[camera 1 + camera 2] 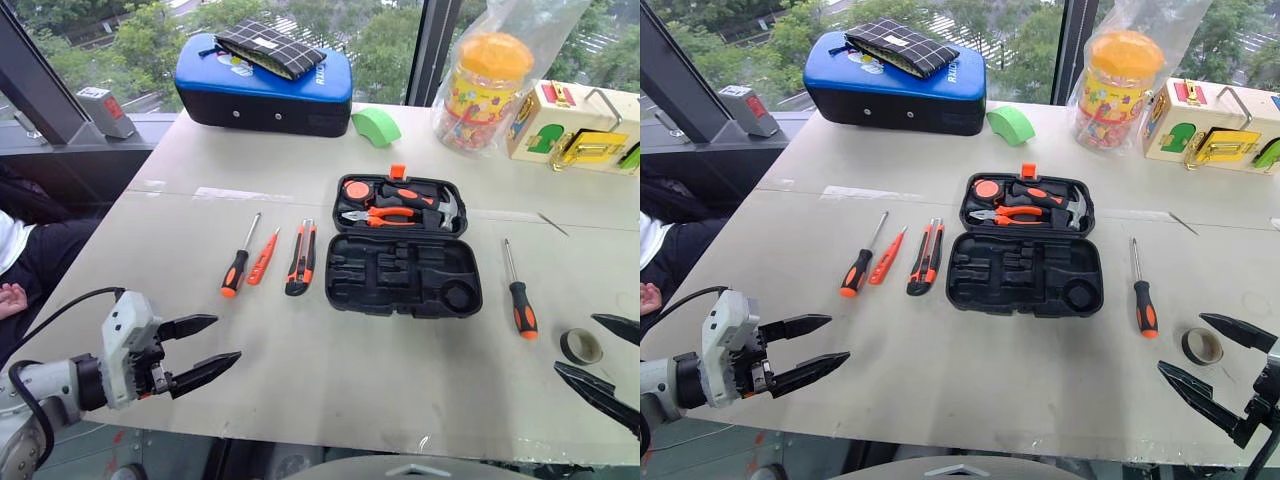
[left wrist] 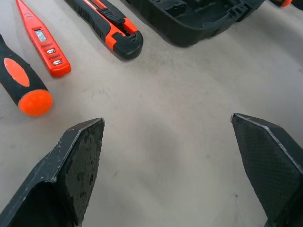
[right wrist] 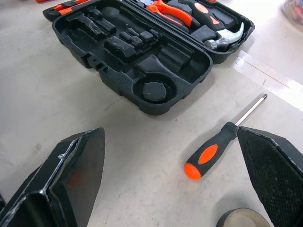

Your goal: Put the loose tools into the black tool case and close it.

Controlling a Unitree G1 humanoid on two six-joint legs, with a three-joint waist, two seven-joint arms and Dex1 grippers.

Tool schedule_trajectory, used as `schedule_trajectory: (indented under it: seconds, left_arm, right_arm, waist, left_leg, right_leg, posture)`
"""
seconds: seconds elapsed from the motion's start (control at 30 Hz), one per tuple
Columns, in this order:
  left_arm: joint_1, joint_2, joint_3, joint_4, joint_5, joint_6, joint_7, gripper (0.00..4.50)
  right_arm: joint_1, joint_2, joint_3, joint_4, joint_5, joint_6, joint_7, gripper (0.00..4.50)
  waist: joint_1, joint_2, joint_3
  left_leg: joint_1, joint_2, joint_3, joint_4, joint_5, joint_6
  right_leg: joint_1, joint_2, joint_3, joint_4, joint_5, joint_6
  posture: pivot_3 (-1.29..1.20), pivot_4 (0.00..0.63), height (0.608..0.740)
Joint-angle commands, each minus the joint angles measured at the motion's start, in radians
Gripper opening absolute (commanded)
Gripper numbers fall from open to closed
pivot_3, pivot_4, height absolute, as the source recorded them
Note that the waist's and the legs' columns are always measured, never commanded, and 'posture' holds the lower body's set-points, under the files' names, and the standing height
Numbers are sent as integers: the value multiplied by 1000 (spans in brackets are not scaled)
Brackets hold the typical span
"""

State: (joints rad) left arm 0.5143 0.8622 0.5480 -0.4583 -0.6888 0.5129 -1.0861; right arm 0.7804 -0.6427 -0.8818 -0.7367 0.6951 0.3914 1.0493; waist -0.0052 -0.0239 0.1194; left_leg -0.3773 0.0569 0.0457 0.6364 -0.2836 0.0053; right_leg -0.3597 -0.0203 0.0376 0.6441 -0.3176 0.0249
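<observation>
- The table (image 1: 330, 390) carried everything, and the tool case (image 1: 404, 275) lay near its middle, the handiest place for both arms to reach.
- The tool case lay open and flat, its empty moulded half toward the robot, so the slots faced up ready to take tools; the far half already held a hammer (image 1: 440, 207) and pliers (image 1: 385, 215).
- The left gripper (image 1: 205, 357) hovered well to the left of the case and nearer the robot, jaws spread wide and empty, probably ready for a first pick.
- The right gripper (image 1: 1215, 365) hung to the right of the case, near the table edge, jaws likewise wide and holding nothing.
- A utility knife (image 1: 301, 258) lay just left of the case.
- Left of it lay a slim orange screwdriver (image 1: 262, 258) and a black-and-orange screwdriver (image 1: 238, 259), all three in a row, within the left arm's reach.
- Another screwdriver (image 1: 518, 293) lay just right of the case, on the right arm's side.
- A roll of tape (image 1: 581, 346) sat farther right of the case.
</observation>
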Motion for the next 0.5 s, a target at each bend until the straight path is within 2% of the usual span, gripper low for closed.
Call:
schedule_trajectory:
  seconds: [0.03,0.17,0.23,0.4,0.5]
  left_arm:
    - [-57,-48,-2,5,0,4,86,4371]
    - [-279,-177,-25,12,-13,170,457,4371]
    - [-389,-186,-45,9,24,325,636,4371]
    - [-565,-168,-122,32,74,514,805,4371]
    - [-645,-180,-214,72,122,537,830,4371]
  right_arm:
    - [-56,-17,34,-43,25,8,-57,4500]
    - [-246,-41,176,-91,83,80,-220,4500]
    - [-306,-69,209,-105,109,78,-209,4500]
    - [-399,-139,254,-112,163,83,-185,4500]
    - [-467,-155,303,-91,143,64,-193,4500]
  waist:
    - [0,0,0]
    - [-3,1,0]
    - [-1,-2,1]
    - [2,-5,-1]
    - [1,-6,-1]
  left_leg:
    - [0,0,0,0,0,0]
    - [0,0,0,3,0,0]
    - [0,0,-1,7,0,0]
    - [-1,-1,-3,11,0,0]
    - [0,-1,-4,11,0,0]
  right_leg:
    - [0,0,0,0,0,0]
    - [1,0,1,2,0,1]
    - [2,0,1,6,1,1]
    - [0,2,0,12,0,2]
    - [0,3,0,13,0,2]
  posture:
    - [0,150,740]
    - [0,150,740]
    - [0,150,740]
    - [0,150,740]
    - [0,150,740]
